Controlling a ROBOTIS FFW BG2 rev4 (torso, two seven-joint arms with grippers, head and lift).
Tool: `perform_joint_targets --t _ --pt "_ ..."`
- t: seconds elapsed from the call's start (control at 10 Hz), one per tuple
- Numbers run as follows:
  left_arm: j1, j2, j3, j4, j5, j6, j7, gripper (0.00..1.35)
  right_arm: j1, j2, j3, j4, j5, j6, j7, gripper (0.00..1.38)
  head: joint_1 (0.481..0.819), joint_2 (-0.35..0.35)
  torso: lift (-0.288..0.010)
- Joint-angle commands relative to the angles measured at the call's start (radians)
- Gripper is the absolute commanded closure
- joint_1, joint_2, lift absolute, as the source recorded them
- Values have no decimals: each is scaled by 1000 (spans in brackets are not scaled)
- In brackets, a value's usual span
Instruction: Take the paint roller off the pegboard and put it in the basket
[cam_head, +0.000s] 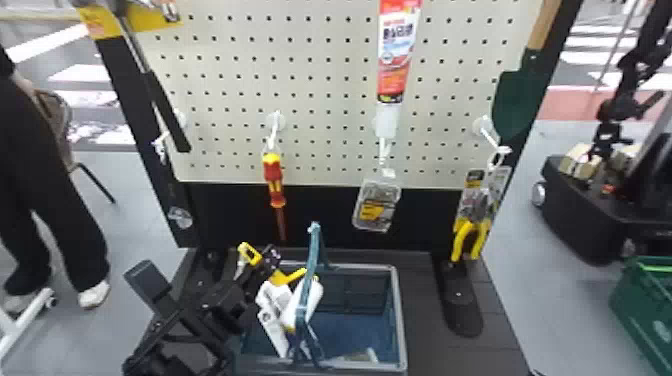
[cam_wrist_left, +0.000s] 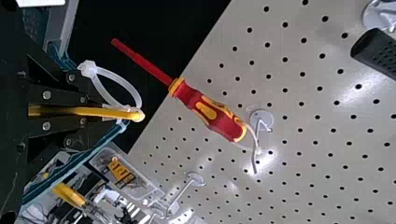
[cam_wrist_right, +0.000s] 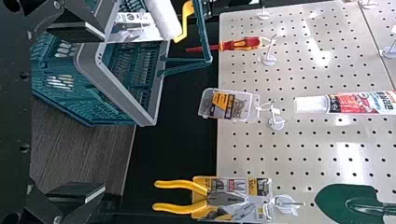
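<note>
Paint roller slants lengthwise, yellow handle end pointing up and left.

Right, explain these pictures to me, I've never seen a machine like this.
This is a two-armed robot. One picture comes from its head, looking forward and down; the other two come from cameras on its wrists, so they appear turned sideways.

Ahead stands a pegboard hung with a screwdriver, a red-and-white tube, a small clear box, yellow-handled pliers and a green trowel. Below is a basket with a grey rim.

The left gripper is closed on a yellow part of the paint roller, whose white sleeve is at the basket. Whether it rests on anything there, I can't tell. The right gripper is empty, its fingers wide apart.
</note>
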Motion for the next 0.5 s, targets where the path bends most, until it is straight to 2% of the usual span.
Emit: perform_joint_targets --t 0.0,0.1,0.2,0.3,0.4 --pt "-11 -3 -18 20 5 2 -3 1214 0 0 0 1 -1 -3 1 165 549 0 -100" --pt "-17 -3 -24 30 4 5 -11 1214 0 0 0 1 -1 -3 1 165 549 0 -100" --pt "-22 -3 -24 30 -2 5 -10 1119 -2 0 0 4 -1 -3 2 165 549 0 -100" --pt "-30 -3 -21 30 -13 35 -11 639 -4 0 0 4 -1 -3 5 165 549 0 -100" --pt "-39 -2 -24 30 -22 55 -22 297 -7 0 0 6 1 -3 7 165 549 0 -100"
